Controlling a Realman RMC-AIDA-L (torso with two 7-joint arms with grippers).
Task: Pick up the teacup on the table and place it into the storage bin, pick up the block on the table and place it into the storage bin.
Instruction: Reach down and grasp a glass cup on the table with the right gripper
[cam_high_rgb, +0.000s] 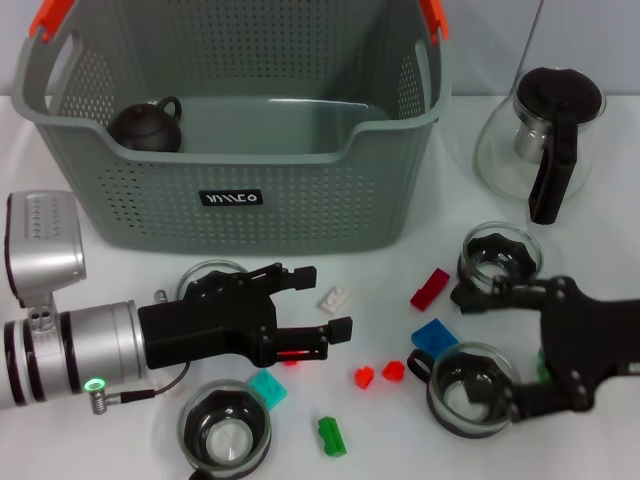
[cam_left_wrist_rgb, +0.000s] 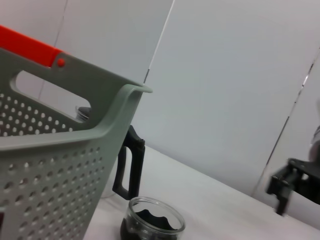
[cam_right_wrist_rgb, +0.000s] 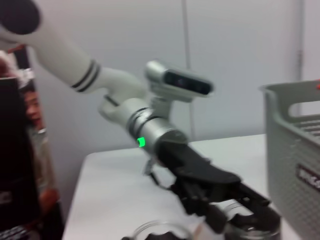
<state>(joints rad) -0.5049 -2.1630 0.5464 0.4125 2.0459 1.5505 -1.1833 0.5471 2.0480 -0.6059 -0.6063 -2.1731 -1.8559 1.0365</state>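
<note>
Nearest the head camera, a glass teacup (cam_high_rgb: 224, 434) sits at six o'clock, just below the left gripper (cam_high_rgb: 318, 300), whose fingers are spread with nothing between them, above a red block (cam_high_rgb: 291, 356). At four o'clock the right gripper (cam_high_rgb: 495, 353) hovers, jaws wide apart, between two more glass cups (cam_high_rgb: 470, 389) (cam_high_rgb: 499, 253). Red (cam_high_rgb: 430, 288), blue (cam_high_rgb: 434, 336), green (cam_high_rgb: 331, 435), teal (cam_high_rgb: 267, 387) and white (cam_high_rgb: 335, 298) blocks lie scattered between the arms. At twelve o'clock stands the storage bin (cam_high_rgb: 300, 190), a dark teapot (cam_high_rgb: 146, 126) inside. A glass pitcher (cam_high_rgb: 545, 140) stands at two o'clock.
</note>
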